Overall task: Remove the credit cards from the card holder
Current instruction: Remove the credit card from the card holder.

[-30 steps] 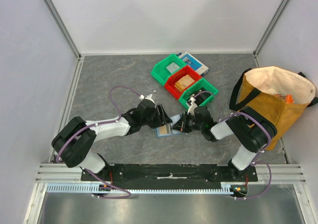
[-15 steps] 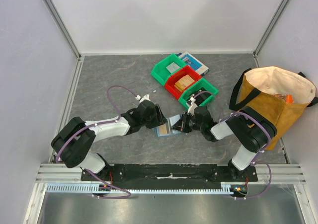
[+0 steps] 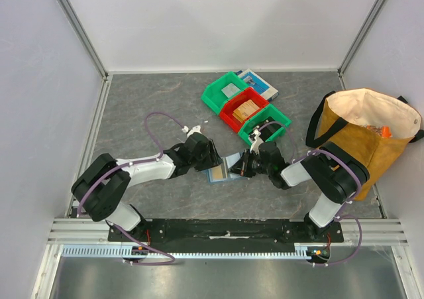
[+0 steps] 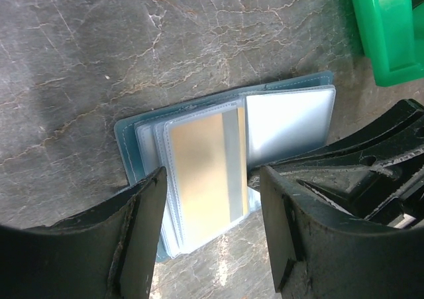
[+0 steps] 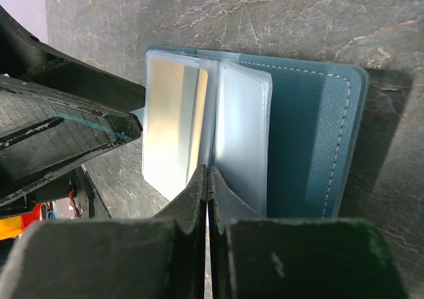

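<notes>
Room for moving is widest to the left of and beyond the card holder [image 3: 220, 173], where bare grey counter [image 3: 146, 107] runs out to the walls. The slate-blue holder lies open and flat on the counter between the two arms. Its clear plastic sleeves [image 5: 242, 140] are fanned across the inside, and one tan credit card [image 4: 202, 170] shows in the top sleeve, its long edges parallel to the holder's fold. The left gripper [image 3: 213, 158] hangs over the holder's left half with its jaws apart, one finger [image 4: 136, 239] on either side of the carded sleeve's near edge. Whether they touch it cannot be told. The right gripper [image 3: 244, 166] comes in from the holder's right side with its jaws pressed together. Their tips sit at the sleeves' edge near the fold, but it is unclear whether a sleeve leaf is pinched between them. The two grippers crowd close over the holder, with little gap between them. Beyond the holder to the right a green bin [image 3: 265, 123] stands near, with a red bin [image 3: 244, 110] behind it. A tan tote bag [image 3: 371, 140] stands well apart, further right.
</notes>
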Motion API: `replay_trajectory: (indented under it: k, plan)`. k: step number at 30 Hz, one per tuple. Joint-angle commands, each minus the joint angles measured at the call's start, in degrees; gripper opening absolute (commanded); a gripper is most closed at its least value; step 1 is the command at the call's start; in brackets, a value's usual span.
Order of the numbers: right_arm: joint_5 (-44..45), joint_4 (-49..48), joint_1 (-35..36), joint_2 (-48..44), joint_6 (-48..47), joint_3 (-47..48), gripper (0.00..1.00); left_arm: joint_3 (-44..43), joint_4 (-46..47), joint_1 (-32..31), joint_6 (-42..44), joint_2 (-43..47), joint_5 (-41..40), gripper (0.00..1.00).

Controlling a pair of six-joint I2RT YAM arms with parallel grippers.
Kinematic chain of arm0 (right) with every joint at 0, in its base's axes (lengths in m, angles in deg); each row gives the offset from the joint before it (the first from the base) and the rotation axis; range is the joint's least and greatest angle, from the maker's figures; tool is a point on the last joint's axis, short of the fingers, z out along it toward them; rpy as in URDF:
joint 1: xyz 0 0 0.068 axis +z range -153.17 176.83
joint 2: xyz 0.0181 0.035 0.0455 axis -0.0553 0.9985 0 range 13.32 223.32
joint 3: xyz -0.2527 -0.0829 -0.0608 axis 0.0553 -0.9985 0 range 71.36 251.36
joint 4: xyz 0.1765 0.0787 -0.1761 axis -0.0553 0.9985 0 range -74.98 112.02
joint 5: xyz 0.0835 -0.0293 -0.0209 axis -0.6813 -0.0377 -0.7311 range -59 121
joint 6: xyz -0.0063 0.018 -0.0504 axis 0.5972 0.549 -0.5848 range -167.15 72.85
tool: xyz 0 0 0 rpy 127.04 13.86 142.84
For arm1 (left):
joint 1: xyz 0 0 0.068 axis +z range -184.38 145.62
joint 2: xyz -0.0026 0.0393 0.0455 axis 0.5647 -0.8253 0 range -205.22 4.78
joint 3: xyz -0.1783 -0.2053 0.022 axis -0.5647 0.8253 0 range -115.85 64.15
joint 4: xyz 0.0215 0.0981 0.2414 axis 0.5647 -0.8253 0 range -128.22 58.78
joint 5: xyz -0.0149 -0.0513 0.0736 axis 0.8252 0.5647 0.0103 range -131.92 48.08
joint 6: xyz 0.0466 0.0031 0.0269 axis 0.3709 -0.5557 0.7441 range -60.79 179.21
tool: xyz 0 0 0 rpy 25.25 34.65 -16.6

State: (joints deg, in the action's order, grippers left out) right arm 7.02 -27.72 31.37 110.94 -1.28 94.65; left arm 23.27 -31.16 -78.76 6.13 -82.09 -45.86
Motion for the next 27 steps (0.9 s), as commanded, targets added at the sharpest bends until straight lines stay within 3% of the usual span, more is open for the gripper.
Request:
replay_trajectory:
  k: [1, 27]
  plan:
    - [0.3, 6.4, 0.7, 2.3, -1.4, -2.0, 0.0, -2.1, 0.3, -0.1, 1.8, -1.2, 0.3, 0.64]
    - [-0.6, 5.4, 0.7, 3.1, -1.2, -1.9, 0.0, -3.9, 8.2, -0.4, 1.1, -3.4, 16.5, 0.55]
